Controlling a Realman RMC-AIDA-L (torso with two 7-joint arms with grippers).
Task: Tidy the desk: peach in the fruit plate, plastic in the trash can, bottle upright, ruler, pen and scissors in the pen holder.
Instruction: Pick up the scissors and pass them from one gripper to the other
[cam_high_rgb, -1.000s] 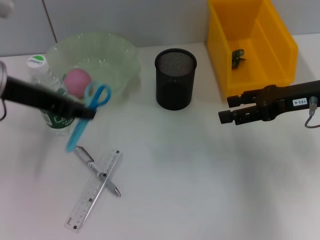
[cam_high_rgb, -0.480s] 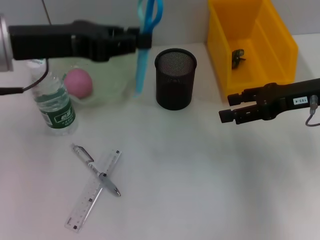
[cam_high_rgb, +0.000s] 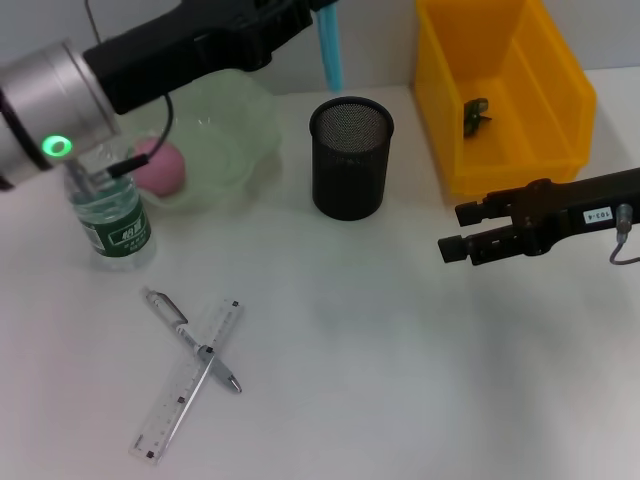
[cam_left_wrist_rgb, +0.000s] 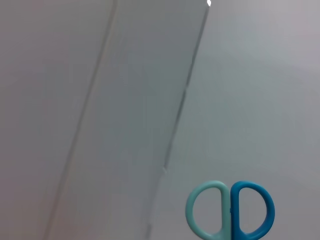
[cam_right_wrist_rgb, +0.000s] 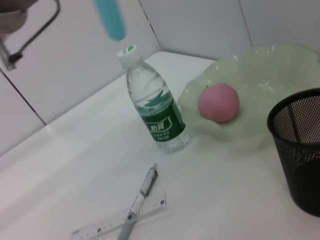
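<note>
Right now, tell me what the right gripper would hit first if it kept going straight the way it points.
The right gripper points toward the robot's left across bare table. Its line seems to run just in front of the pen holder, in the direction of the bottle; depth is unclear, so I can't tell what it would hit first.

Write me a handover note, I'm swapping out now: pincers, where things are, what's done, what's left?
Left pincer holds the scissors blade-down above the pen holder.
Right pincer open, idle beside the yellow bin.
Done: peach in the fruit plate, bottle upright, plastic in the bin.
Left: drop the scissors in, then ruler and the pen lying across it.
</note>
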